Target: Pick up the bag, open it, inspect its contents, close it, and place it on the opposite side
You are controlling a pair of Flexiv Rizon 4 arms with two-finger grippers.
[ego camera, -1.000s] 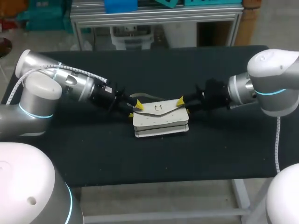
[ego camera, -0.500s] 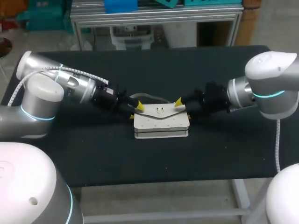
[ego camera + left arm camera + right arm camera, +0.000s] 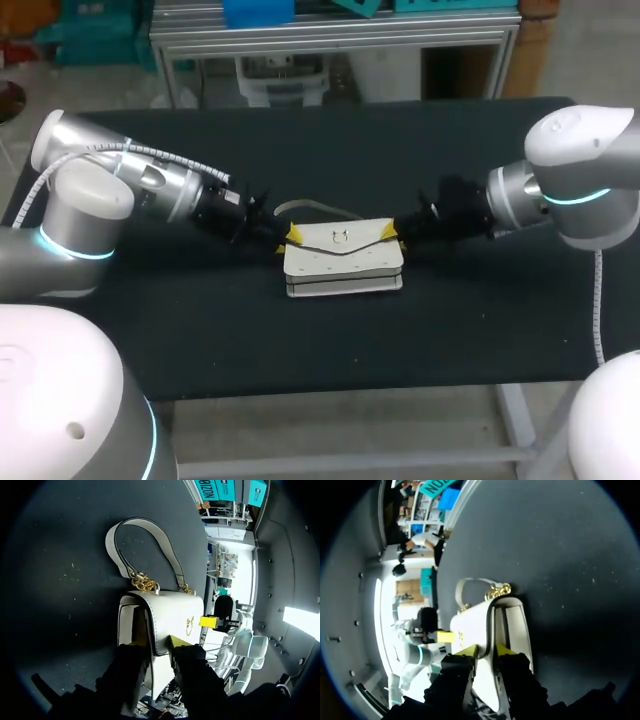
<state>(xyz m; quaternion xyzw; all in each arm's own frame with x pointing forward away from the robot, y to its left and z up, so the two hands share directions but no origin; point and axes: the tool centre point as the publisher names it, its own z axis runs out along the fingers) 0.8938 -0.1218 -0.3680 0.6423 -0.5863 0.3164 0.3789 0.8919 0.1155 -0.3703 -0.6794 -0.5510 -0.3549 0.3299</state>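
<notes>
You are looking at the white bag (image 3: 345, 265) lying flat at the middle of the black table (image 3: 200, 340), its strap (image 3: 112, 547) curling on the cloth just behind it. Your left gripper (image 3: 293, 234) is pinching the bag's flap (image 3: 175, 615) at its left corner, one yellow tip sitting over the flap and one under it. Your right gripper (image 3: 393, 232) is clamping the flap the same way at the opposite corner. The gold clasp (image 3: 341, 236) is showing between the two grippers.
</notes>
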